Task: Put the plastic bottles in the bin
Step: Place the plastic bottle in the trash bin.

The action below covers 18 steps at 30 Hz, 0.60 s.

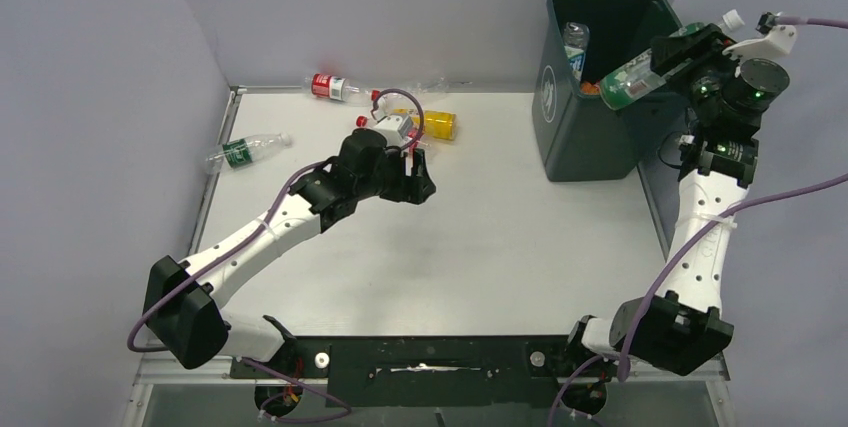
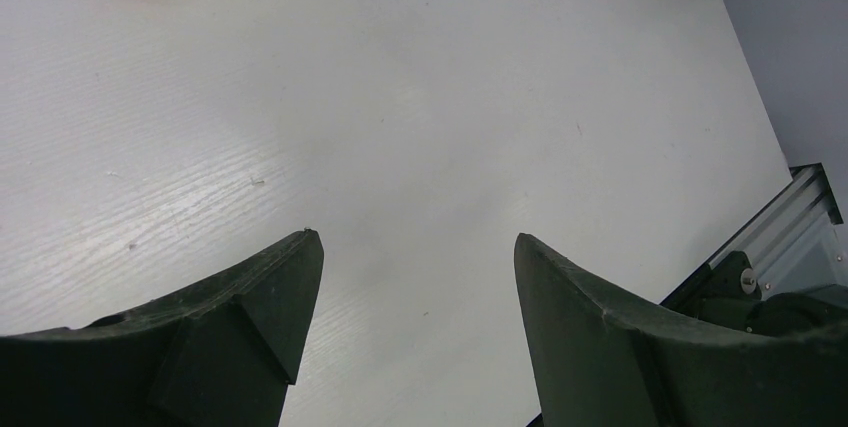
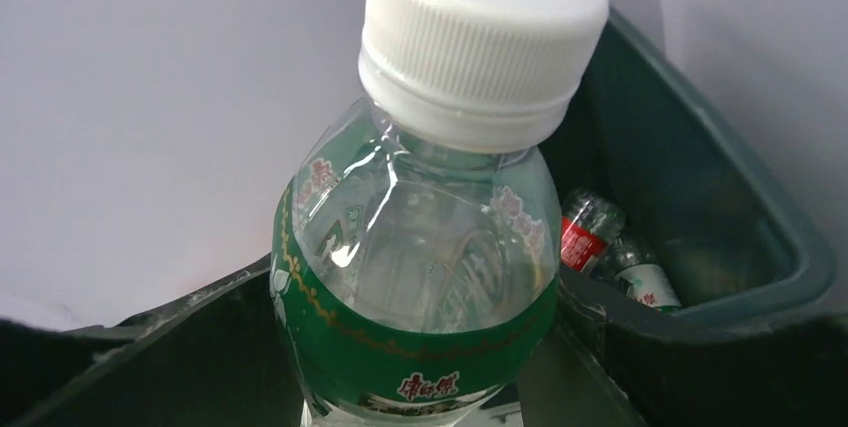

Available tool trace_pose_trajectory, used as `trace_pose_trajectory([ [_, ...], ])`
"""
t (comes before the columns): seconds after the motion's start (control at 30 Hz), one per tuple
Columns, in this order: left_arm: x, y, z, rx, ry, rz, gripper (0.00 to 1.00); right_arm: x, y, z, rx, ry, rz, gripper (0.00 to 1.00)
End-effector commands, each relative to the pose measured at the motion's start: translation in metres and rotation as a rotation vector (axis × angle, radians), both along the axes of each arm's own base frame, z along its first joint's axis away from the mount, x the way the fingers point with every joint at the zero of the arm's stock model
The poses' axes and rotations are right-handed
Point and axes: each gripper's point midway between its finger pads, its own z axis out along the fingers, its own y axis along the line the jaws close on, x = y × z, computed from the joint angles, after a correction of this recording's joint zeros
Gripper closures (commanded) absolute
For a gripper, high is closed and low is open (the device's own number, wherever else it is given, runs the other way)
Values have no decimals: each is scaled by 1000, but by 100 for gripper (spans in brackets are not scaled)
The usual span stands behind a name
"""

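Right jaws gripped the green-label bottle round its body, bin below them; it looked light, thin-walled, slick, crushable; left jaws stood apart, empty.

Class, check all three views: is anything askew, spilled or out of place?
Nothing looks spilled. Stray bottles lie on their sides on the table: a red-labelled bottle at the far edge, a green-labelled bottle near the left edge, a yellow bottle near the middle. The held bottle slants over the bin rim.
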Motion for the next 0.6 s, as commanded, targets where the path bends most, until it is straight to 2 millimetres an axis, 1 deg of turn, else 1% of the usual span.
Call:
trace_pose_trajectory([
  [0.0,2,0,15,-42,-33,-3,30,5,-13,46,8,-147,23,40],
  [0.1,3,1,14,-41,-30,0,30,16,-20,44,16,-151,26,40],
  [0.33,7,1,15,-44,-33,4,30,41,-30,33,35,-153,40,40],
  [0.4,8,0,14,-42,-30,6,30,46,-31,32,35,-154,45,39],
  [0.47,11,0,14,-42,-32,10,30,51,-31,32,29,-151,57,34],
  [0.57,16,1,11,-41,-29,23,30,58,-31,31,3,-128,59,16],
])
